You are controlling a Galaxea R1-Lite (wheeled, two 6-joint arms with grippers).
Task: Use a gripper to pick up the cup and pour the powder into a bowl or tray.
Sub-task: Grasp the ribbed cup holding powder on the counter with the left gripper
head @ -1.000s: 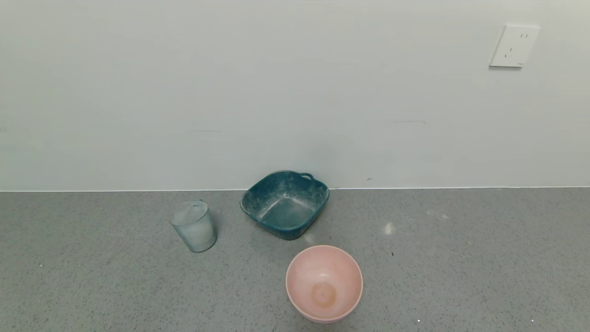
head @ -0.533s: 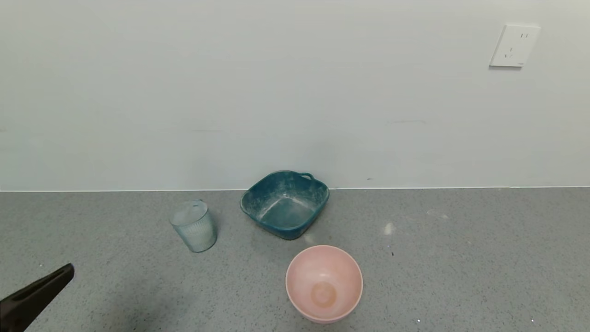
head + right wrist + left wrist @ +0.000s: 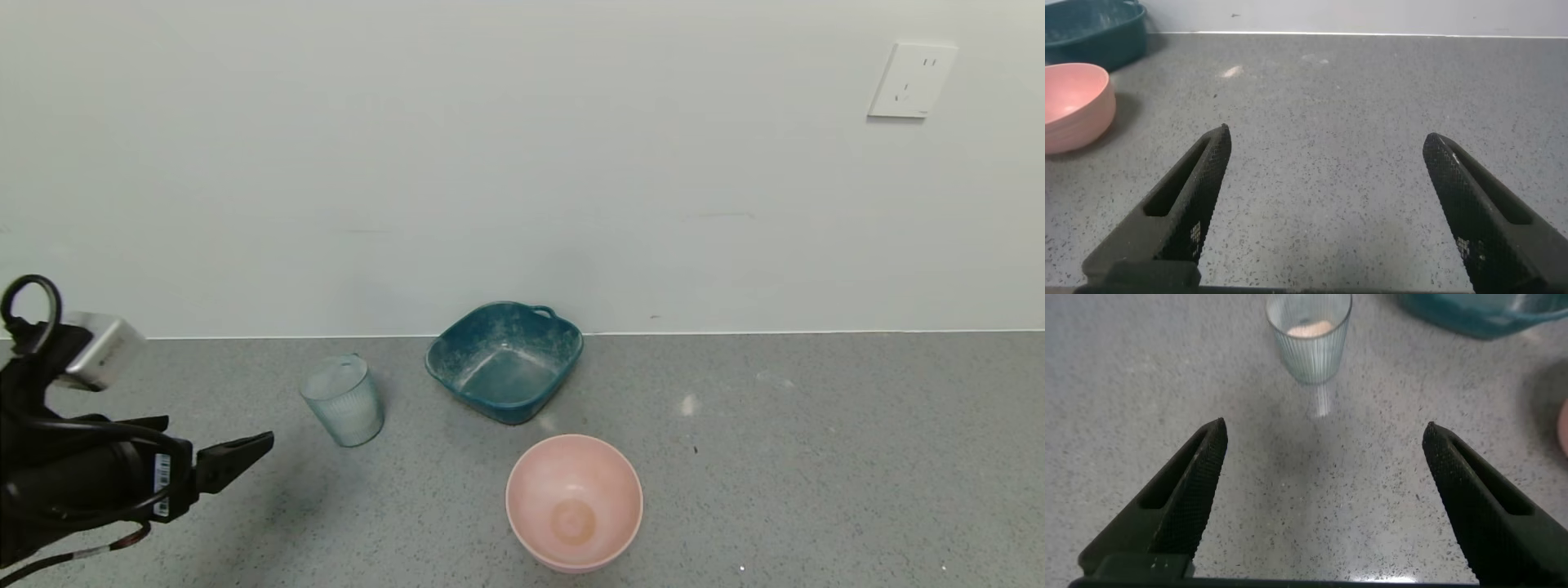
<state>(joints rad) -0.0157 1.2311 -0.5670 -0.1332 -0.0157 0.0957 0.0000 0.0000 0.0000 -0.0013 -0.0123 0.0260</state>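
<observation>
Cup (image 3: 342,401): ribbed, translucent, tapered; stood upright, mouth up.
Bowl (image 3: 574,500): round, smooth, pink.
Left gripper (image 3: 1323,474): released, near cup.
Right gripper (image 3: 1327,184): spread wide.

Left gripper (image 3: 214,452) sticker: we see a white barcode label on its black body, with print we cannot read.
Other readable text: we find none on any other thing in view.

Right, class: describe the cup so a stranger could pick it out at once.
Start at the grey speckled counter below the white wall. Left of the dark teal tray stands the cup, upright. It alone is see-through and ribbed, a narrow pale blue-grey tumbler, unlike the wide pink bowl.
</observation>
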